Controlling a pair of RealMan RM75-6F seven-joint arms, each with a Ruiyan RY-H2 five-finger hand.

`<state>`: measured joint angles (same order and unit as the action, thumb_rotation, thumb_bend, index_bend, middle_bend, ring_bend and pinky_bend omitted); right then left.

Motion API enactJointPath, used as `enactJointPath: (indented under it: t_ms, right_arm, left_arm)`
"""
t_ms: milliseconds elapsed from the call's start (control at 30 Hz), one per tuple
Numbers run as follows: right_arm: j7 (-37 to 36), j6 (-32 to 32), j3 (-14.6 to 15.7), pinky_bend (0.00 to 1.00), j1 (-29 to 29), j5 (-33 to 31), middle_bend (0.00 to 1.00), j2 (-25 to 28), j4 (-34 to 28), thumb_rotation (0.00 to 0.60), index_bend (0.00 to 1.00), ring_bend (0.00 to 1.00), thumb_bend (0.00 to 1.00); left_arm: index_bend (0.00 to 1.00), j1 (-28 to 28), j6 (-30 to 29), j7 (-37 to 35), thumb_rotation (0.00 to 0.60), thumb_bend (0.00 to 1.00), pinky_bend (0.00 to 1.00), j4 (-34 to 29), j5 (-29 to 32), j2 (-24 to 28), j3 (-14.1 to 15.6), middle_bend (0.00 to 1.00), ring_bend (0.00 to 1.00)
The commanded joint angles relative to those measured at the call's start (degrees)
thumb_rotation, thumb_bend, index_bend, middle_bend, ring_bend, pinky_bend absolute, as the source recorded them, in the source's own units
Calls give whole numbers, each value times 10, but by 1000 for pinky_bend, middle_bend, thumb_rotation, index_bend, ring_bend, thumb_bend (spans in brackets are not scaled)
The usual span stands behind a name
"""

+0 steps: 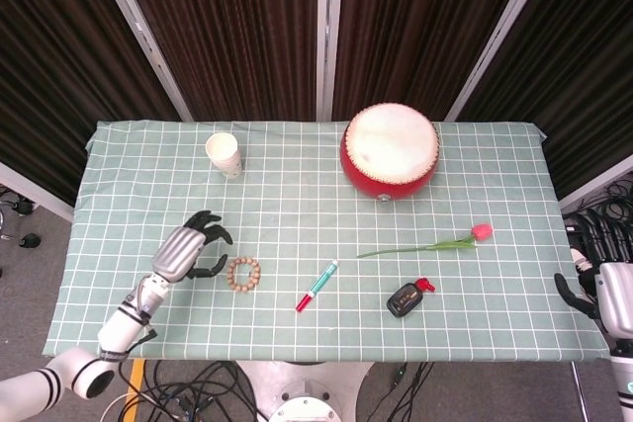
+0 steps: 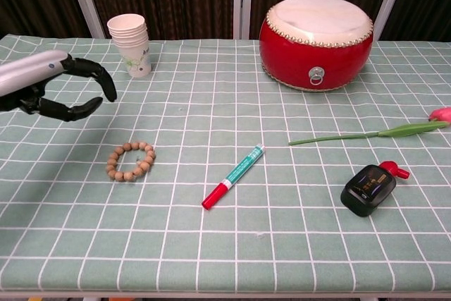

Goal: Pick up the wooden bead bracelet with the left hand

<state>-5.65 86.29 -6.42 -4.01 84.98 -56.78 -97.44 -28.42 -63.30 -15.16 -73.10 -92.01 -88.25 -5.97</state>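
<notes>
The wooden bead bracelet (image 1: 243, 274) (image 2: 130, 161) lies flat on the checked tablecloth near the front left, a ring of light brown beads. My left hand (image 1: 190, 250) (image 2: 53, 87) hovers above and to the left of it, fingers spread and curved, holding nothing. A clear gap separates the fingers from the bracelet. My right hand (image 1: 613, 298) hangs beyond the table's right edge, only partly seen, with its fingers spread open.
A stack of paper cups (image 2: 130, 45) stands at the back left. A red drum (image 2: 316, 32) sits at the back centre-right. A red-and-green marker (image 2: 233, 176), a tulip (image 2: 373, 132) and a small black bottle (image 2: 368, 188) lie to the right of the bracelet.
</notes>
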Motion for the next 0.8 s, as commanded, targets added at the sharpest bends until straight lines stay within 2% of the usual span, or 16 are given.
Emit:
enactJointPath:
  t_ms: [33, 100, 167, 233, 300, 533, 800]
  right_arm:
    - [-16, -17, 7, 0, -5, 3, 8, 10, 4, 600, 0, 0, 244]
    - [-31, -29, 11, 0, -8, 7, 22, 17, 9, 600, 0, 0, 265]
    - [-41, -36, 13, 0, -12, 11, 20, 19, 17, 600, 0, 0, 280]
    - [-50, -39, 14, 0, -16, 17, 7, 19, 22, 600, 0, 0, 284]
    - [-55, -37, 14, 0, -18, 24, 0, 15, 29, 600, 0, 0, 284]
    - [-19, -36, 17, 0, -20, 25, 0, 2, 28, 600, 0, 0, 282]
    - [16, -28, 21, 0, -18, 27, 0, -19, 24, 600, 0, 0, 282]
  left_arm:
    - [383, 21, -45, 11, 599, 409, 97, -35, 27, 40, -10, 345, 135]
    - [368, 39, -71, 19, 594, 399, 92, -38, 47, 59, -19, 342, 135]
    - [323, 59, -87, 34, 547, 382, 78, -40, 69, 84, -21, 317, 133]
    - [262, 77, -92, 52, 501, 366, 63, -47, 88, 111, -17, 261, 104]
    - [213, 101, -104, 74, 484, 360, 48, -59, 107, 141, -10, 192, 57]
    - [182, 187, -185, 111, 480, 353, 13, -91, 125, 196, 22, 126, 11]
    - [163, 255, -262, 128, 485, 353, 0, -127, 99, 209, 58, 97, 0]
